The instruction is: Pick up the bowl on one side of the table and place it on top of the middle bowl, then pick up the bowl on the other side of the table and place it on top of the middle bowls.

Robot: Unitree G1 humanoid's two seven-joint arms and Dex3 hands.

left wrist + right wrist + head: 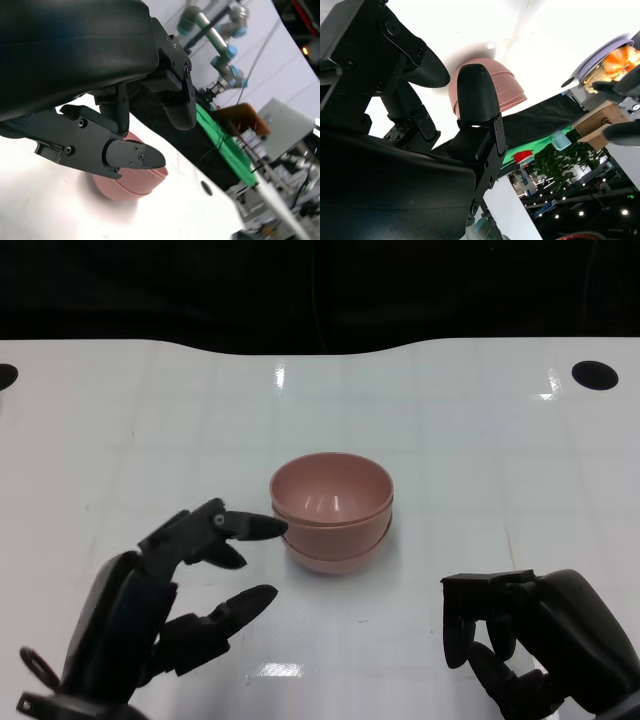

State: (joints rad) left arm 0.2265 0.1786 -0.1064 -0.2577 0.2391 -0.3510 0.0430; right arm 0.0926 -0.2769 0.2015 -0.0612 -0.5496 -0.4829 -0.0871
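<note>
Three pink bowls (pixel 331 510) sit nested in one stack at the middle of the white table (pixel 480 460). My left hand (pixel 170 590) lies just left of the stack with its fingers spread and nothing between them; its upper fingertip (pixel 265 528) reaches to the stack's left side, and I cannot tell whether it touches. The left wrist view shows the stack (pixel 132 182) just behind the fingers (pixel 135 155). My right hand (pixel 540 640) hovers to the lower right, apart from the bowls, fingers bent downward and holding nothing. In the right wrist view the stack (pixel 507 92) appears beyond the fingers (pixel 477 95).
Two dark round holes (pixel 594 374) (pixel 3 375) mark the table's far corners. The far edge (pixel 330 348) curves against a dark background. The left wrist view shows another robot arm with blue joints (pixel 220 35) and a green cloth (pixel 225 140) beyond the table.
</note>
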